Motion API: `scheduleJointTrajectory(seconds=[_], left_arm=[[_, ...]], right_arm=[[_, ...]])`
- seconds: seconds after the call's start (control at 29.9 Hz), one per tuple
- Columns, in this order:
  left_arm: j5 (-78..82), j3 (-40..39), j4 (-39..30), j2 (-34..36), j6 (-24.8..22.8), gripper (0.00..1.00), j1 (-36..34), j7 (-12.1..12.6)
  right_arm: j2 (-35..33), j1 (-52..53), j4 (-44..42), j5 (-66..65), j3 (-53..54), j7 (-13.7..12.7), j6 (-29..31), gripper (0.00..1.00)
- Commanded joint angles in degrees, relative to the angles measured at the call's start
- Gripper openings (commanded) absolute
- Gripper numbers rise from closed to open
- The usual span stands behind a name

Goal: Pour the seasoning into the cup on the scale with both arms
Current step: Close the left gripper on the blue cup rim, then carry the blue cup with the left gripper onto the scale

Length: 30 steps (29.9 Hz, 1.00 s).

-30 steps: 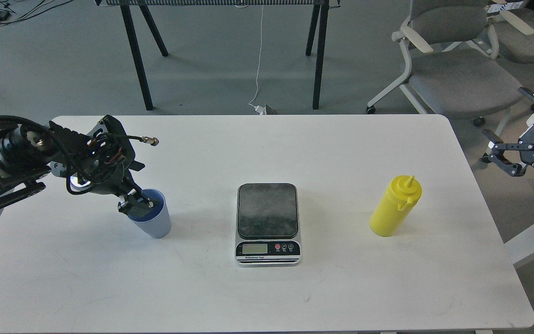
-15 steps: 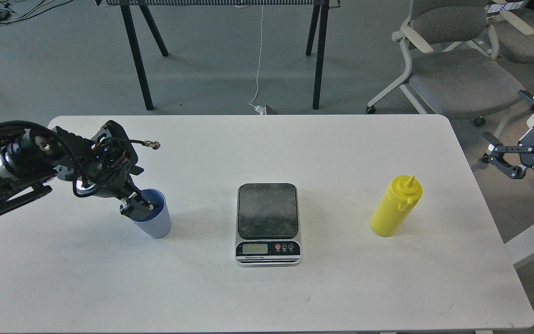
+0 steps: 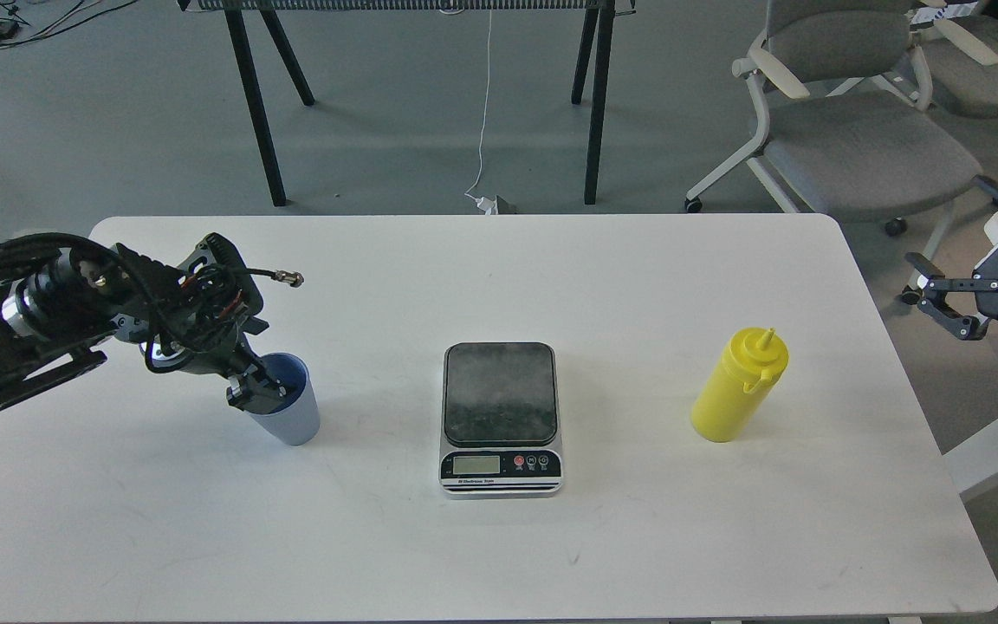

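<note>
The left gripper [image 3: 261, 392] was at the near left rim of the cup [image 3: 288, 410]. Its dark fingers looked pinched on the rim, with one finger seeming to reach inside, but they were small and dark, so I could not tell for sure if it held the cup. The cup stood upright on the table [image 3: 464, 555], well to the left of the scale [image 3: 501, 418]. The scale sat in the middle of the table with nothing on its plate. The bottle [image 3: 737, 386] stood upright on the right side, well apart from the scale. The right gripper [image 3: 971, 260] was off the right edge of the table, with its fingers spread wide and holding nothing.
</note>
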Motion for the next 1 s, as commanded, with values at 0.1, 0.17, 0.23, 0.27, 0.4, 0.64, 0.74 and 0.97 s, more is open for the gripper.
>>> scheduleJointTrajectory(seconds=[0.1,0.17,0.23,0.27,0.4,0.64,0.74,0.97], left_arm=[[0.0,0.84,0.09,-0.1,0.02,0.76,0.03,0.0],[0.0,0.84,0.18,-0.1,0.1,0.71,0.03,0.0],[0.0,0.84,0.09,-0.1,0.11,0.64,0.03,0.0],[0.0,0.92,0.09,-0.1,0.19,0.59,0.11,0.0],[0.0,1.8,0.09,-0.19,0.28,0.36,-0.06,0.0],[0.0,1.89,0.09,-0.28,0.46,0.08,-0.15,0.0],[0.0,1.89,0.09,-0.28,0.28,0.06,-0.59,0.0],[0.0,1.72,0.0,-0.37,-1.3,0.05,-1.9,0.0]], right_arm=[[0.0,-0.01,-0.03,0.0,-0.06,0.0,0.0,0.99],[0.0,-0.01,-0.03,0.0,-0.07,0.0,0.0,0.99],[0.0,-0.01,-0.03,0.09,-0.15,0.0,0.0,0.99],[0.0,-0.01,-0.03,0.0,-0.15,0.0,0.0,0.99],[0.0,-0.1,-0.03,0.0,-0.15,0.0,0.0,0.99],[0.0,-0.45,-0.03,0.0,-0.24,0.0,0.0,0.99],[0.0,-0.45,-0.03,0.0,-0.33,0.0,0.0,0.99],[0.0,-0.45,-0.03,0.0,-0.42,0.0,0.0,0.99]])
